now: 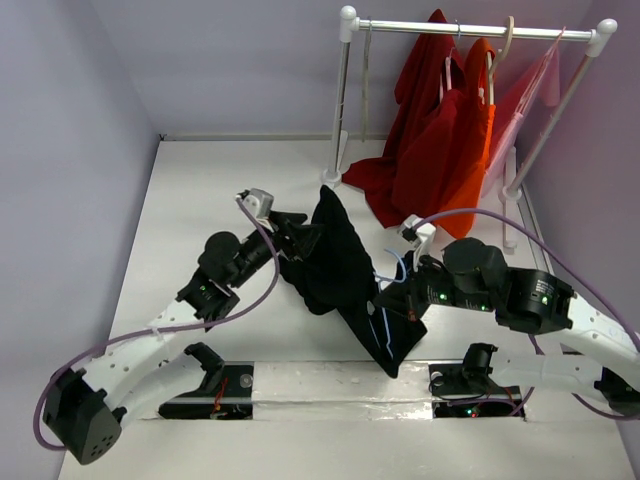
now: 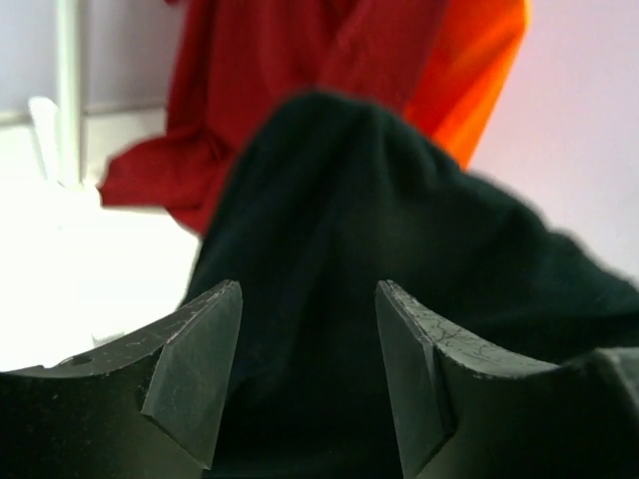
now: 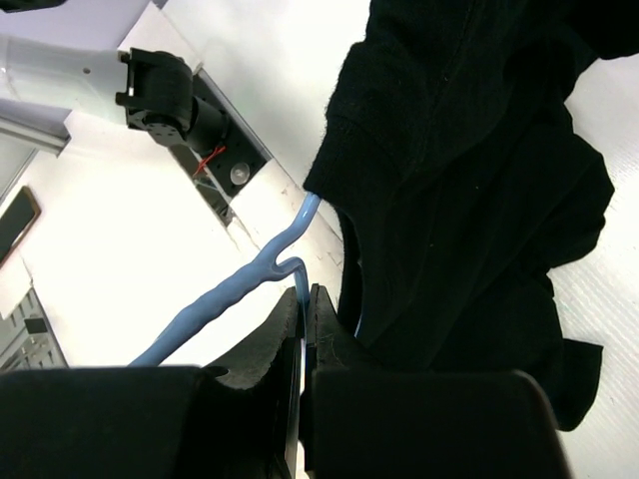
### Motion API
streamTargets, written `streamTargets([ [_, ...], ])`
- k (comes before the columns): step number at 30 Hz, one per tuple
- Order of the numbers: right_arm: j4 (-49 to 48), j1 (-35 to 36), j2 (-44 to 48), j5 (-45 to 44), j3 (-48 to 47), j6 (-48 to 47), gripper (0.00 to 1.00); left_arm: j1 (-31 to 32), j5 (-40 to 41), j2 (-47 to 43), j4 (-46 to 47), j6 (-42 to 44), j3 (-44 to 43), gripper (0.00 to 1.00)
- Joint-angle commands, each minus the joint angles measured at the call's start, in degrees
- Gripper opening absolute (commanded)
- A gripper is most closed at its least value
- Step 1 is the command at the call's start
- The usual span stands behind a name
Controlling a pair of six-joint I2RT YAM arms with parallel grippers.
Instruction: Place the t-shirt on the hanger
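1. While the right gripper is clenched on the hanger (its light-blue wire pinched between the closed fingers), the left gripper is released, its fingers apart.
2. The t-shirt drapes over the hanger's wire, bunched between both grippers over the white table. Black cloth fills the gap just ahead of the left fingers.
3. Farther back, red garments hang from a white rack, with an orange garment beside them.
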State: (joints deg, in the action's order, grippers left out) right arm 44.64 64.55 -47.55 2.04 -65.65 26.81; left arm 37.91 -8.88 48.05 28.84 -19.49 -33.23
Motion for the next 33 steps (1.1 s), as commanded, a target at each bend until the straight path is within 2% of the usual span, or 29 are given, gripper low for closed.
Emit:
streamTargets([
  [1, -3.3, -0.1, 0.2, 2.3, -3.0, 0.1, 0.00, 2.1, -1.0, 2.0, 5.0, 4.4, -1.7, 0.53],
  [7, -5.4, -0.1, 0.4, 3.5, -0.8, 0.2, 0.00, 2.7, -0.2, 4.9, 7.1, 4.8, -4.2, 0.51],
  [14, -6.8, -0.1, -0.3, 4.6, 1.3, 0.4, 0.00, 2.7, 0.8, 8.8, 5.7, 5.7, -8.6, 0.40],
  [19, -6.9, -0.1, 0.3, 4.5, 1.4, 0.6, 0.00, 3.2, 0.3, 8.7, 6.3, 5.4, -9.2, 0.15],
  [21, -6.9, -0.1, 0.4, 4.4, 1.4, 0.6, 0.00, 3.2, 1.1, 8.5, 6.1, 5.4, -9.3, 0.00],
  [24, -6.8, -0.1, 0.8, 3.9, 1.4, 0.6, 0.00, 3.2, 2.7, 8.2, 5.1, 5.3, -9.7, 0.00],
  [30, -5.6, -0.1, 0.4, 3.8, 1.1, 0.6, 0.00, 3.2, 17.4, 7.4, -2.8, 4.3, -14.9, 0.00],
  [33, -6.1, -0.1, 0.4, 4.2, 2.3, 0.3, 0.00, 2.1, 20.2, 7.2, -6.3, 3.8, -19.0, 0.00],
])
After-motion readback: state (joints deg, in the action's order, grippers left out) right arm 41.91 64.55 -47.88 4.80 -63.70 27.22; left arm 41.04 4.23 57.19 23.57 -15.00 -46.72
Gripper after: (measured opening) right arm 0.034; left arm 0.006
